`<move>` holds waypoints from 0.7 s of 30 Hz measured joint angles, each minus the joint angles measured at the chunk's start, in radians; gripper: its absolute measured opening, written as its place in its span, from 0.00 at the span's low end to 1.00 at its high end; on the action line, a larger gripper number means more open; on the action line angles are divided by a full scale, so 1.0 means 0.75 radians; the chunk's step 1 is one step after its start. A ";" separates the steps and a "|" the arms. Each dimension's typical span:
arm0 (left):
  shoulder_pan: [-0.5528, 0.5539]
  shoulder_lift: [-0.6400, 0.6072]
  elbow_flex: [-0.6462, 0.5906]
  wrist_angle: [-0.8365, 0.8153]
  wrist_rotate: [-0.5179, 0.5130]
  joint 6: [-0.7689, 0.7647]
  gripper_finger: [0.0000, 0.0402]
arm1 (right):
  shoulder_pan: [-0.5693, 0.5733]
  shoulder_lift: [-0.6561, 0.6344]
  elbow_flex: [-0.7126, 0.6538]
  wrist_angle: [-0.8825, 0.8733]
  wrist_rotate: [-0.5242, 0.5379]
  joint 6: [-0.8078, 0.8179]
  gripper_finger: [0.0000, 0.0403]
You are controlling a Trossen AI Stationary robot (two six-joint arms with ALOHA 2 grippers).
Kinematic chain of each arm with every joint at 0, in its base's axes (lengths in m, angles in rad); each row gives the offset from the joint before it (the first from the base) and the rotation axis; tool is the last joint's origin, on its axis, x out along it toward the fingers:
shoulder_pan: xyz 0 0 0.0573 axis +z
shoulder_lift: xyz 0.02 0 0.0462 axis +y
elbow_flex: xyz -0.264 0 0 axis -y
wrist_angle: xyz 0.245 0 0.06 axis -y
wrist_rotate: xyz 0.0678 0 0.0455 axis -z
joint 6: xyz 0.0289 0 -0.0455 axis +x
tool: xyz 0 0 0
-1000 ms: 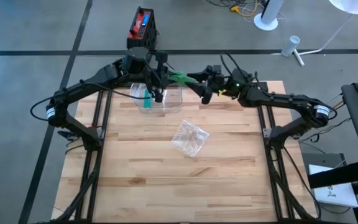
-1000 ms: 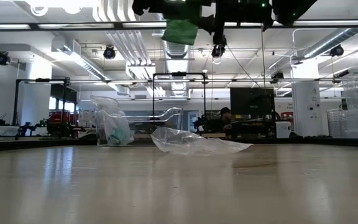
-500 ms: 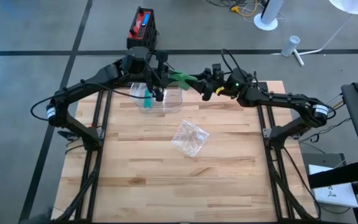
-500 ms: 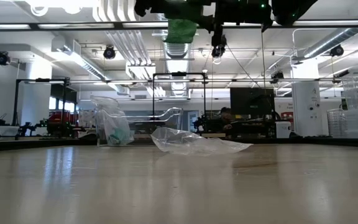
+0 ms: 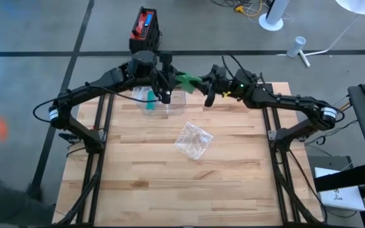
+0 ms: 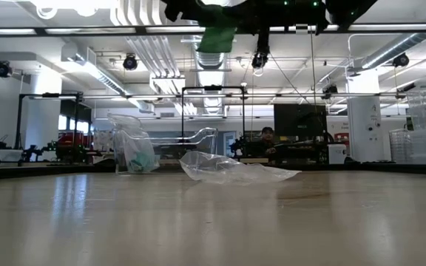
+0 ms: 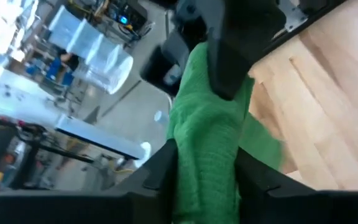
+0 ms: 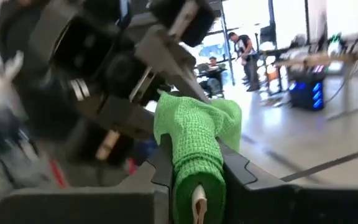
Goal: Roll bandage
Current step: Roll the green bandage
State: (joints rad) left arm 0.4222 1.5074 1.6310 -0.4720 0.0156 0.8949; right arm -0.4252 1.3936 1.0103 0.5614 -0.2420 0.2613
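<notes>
On the wooden table (image 5: 170, 164), nearest the front edge, lies a crumpled clear plastic bag (image 5: 193, 140), flat and apparently holding nothing. Farther back, near the table's far edge, stands a clear plastic container (image 5: 160, 101) with a teal item (image 5: 149, 101) inside; what that item is cannot be told. The low view shows the same container (image 6: 135, 151) as tall and see-through, with pale teal material in its lower part, and the bag (image 6: 231, 168) spread just in front and to the side of it.

Above the far edge of the table, held in the air between the two arms, is the green bandage (image 5: 185, 80). The left gripper (image 5: 166, 81) reaches it from one side and the right gripper (image 5: 206, 83) from the other. In the left wrist view the left fingers (image 7: 160, 168) are closed on a fold of the green knit cloth (image 7: 207, 134), while the other arm's dark fingers press on it from beyond. The right wrist view shows the right fingers (image 8: 238, 171) clamped on a rolled end of the bandage (image 8: 194, 146), with a white core (image 8: 199, 200) showing in the roll; the high view gives none of this detail.

The low view shows only the bandage (image 6: 217, 38) hanging at the top, high above the table. On the floor beyond the table stands a red and black box (image 5: 146, 28). People show in the room behind.
</notes>
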 joint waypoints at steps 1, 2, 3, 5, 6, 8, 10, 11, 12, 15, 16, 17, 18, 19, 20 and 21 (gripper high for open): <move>0.003 0.000 0.003 -0.010 0.008 -0.027 0.27 | 0.001 -0.014 0.001 -0.030 0.008 -0.082 0.13; 0.007 0.000 0.005 -0.022 0.018 -0.054 0.29 | 0.004 -0.023 0.002 -0.058 0.029 -0.158 0.13; 0.010 0.000 0.005 -0.035 0.030 -0.081 0.32 | 0.008 -0.034 0.003 -0.090 0.057 -0.236 0.13; 0.014 0.000 0.005 -0.059 0.041 -0.137 0.37 | 0.012 -0.051 0.003 -0.134 0.092 -0.394 0.13; 0.014 0.000 0.005 -0.060 0.040 -0.170 0.40 | 0.015 -0.058 0.002 -0.147 0.101 -0.464 0.13; 0.018 -0.001 0.007 -0.055 0.037 -0.225 0.45 | 0.025 -0.072 0.001 -0.157 0.127 -0.596 0.13; 0.022 -0.002 0.022 -0.059 0.036 -0.273 0.51 | 0.040 -0.084 0.001 -0.166 0.146 -0.730 0.13; 0.023 -0.002 0.035 -0.061 0.038 -0.294 0.54 | 0.048 -0.090 0.001 -0.171 0.151 -0.790 0.13; 0.023 -0.002 0.051 -0.070 0.049 -0.307 0.56 | 0.055 -0.096 0.001 -0.174 0.153 -0.839 0.13; 0.023 -0.002 0.091 -0.069 0.128 -0.296 0.64 | 0.064 -0.111 0.003 -0.177 0.145 -0.938 0.13; 0.025 -0.002 0.099 -0.066 0.161 -0.282 0.67 | 0.065 -0.114 0.003 -0.177 0.141 -0.957 0.13; 0.025 -0.002 0.101 -0.064 0.187 -0.264 0.69 | 0.065 -0.117 0.003 -0.182 0.138 -0.973 0.13; 0.025 -0.002 0.101 -0.064 0.202 -0.234 0.71 | 0.066 -0.118 0.003 -0.190 0.138 -0.991 0.13; 0.025 -0.002 0.096 -0.058 0.208 -0.204 0.73 | 0.066 -0.119 0.003 -0.198 0.139 -1.005 0.13; 0.025 -0.002 0.090 -0.053 0.212 -0.172 0.74 | 0.066 -0.121 0.003 -0.210 0.138 -1.014 0.13; 0.025 -0.002 0.080 -0.045 0.214 -0.142 0.75 | 0.066 -0.124 0.003 -0.224 0.139 -1.023 0.13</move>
State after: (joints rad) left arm 0.4408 1.5059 1.6913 -0.5057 0.1759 0.7887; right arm -0.3759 1.3006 1.0122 0.3933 -0.1379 -0.5062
